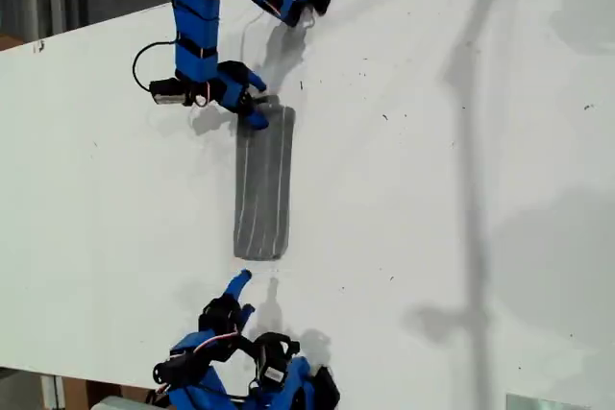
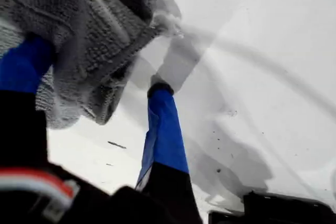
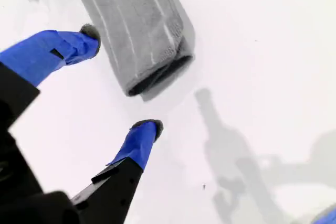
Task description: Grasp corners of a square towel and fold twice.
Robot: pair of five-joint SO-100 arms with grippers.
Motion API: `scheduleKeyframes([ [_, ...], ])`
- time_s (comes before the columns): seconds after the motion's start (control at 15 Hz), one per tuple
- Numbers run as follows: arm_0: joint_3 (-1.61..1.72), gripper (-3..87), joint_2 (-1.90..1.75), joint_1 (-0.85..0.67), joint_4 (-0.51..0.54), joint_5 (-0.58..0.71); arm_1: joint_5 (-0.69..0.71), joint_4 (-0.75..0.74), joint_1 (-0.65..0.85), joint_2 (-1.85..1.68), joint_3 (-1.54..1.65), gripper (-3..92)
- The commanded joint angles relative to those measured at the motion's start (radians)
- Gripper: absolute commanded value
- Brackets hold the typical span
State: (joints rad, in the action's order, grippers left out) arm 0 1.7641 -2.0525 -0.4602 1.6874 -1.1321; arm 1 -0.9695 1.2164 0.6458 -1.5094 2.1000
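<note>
Towel (image 1: 263,184) folded narrow on table (image 1: 432,189), bare surface all round.

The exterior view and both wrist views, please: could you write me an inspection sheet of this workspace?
Surface: white table, small dark specks.
Job's things: towel folded into a narrow strip, flat.
Clutter: nothing seen.
Grippers: my first gripper open, towel end draped over one finger; my second gripper open, just short of the strip's other end.
Cables: black cable looping beside the first arm.
Surroundings: floor past the table's edge in the exterior view's upper left.
</note>
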Motion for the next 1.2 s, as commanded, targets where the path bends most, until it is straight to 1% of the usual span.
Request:
scheduleKeyframes([
  [0.0,0.081,30.0,-0.107,-0.026,-0.026,-0.023,-0.040,0.006,0.118,-0.209,0.199,0.0],
  [0.07,0.101,30.0,-0.107,-0.026,-0.031,-0.025,-0.087,0.009,0.146,-0.379,0.305,-0.1],
  [0.2,0.112,30.1,-0.118,-0.006,-0.040,-0.034,-0.281,0.164,0.028,-0.557,0.290,-0.1],
  [0.27,0.104,30.1,-0.121,0.002,-0.040,-0.035,-0.334,0.229,-0.035,-0.655,0.230,-0.1],
  [0.33,0.103,30.1,-0.130,0.005,-0.043,-0.034,-0.331,0.276,-0.080,-0.669,0.097,-0.1],
  [0.47,0.110,30.1,-0.146,0.023,-0.052,-0.041,-0.224,0.275,-0.129,-0.454,-0.229,-0.1],
  [0.67,0.163,30.2,-0.202,0.031,-0.074,-0.064,-0.037,0.244,-0.138,0.044,-0.790,-0.1],
  [0.8,0.184,30.2,-0.221,0.035,-0.083,-0.075,0.020,0.261,-0.121,0.330,-1.132,-0.1],
  [0.87,0.204,30.1,-0.230,0.037,-0.095,-0.080,0.051,0.224,-0.121,0.393,-1.197,-0.1],
  [0.93,0.229,30.1,-0.236,0.037,-0.110,-0.084,0.097,0.143,-0.138,0.400,-1.183,-0.1],
  [1.07,0.265,30.0,-0.236,0.034,-0.135,-0.089,0.222,0.014,-0.227,0.387,-1.178,-0.1],
  [1.13,0.275,29.9,-0.236,0.031,-0.144,-0.089,0.253,-0.032,-0.259,0.365,-1.177,-0.1],
])
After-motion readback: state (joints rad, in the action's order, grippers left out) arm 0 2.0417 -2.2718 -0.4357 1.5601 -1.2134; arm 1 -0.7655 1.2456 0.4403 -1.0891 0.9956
